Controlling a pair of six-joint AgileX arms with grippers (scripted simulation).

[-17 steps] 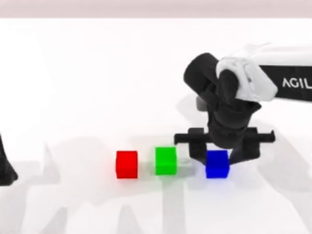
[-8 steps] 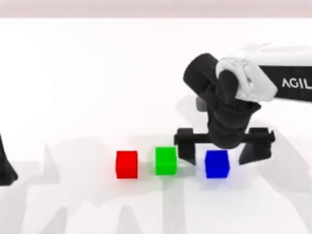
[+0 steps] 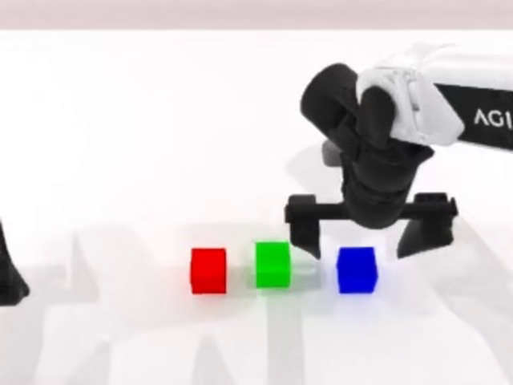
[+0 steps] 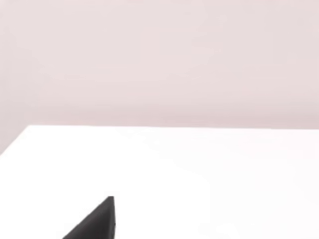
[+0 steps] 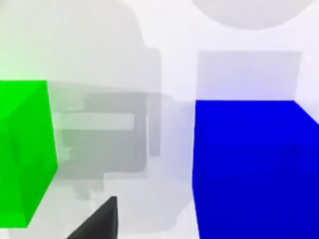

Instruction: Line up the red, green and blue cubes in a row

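Three cubes sit in a row on my tabletop: red cube, green cube, blue cube. My right gripper, jaws wide and empty, has risen off blue since earlier. Only the top view shows red. My left arm idles at the left edge.

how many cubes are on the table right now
3, in one row on the table: the red cube at the left end, the green cube in the middle, the blue cube at the right end, below the open right gripper. None appears hidden.
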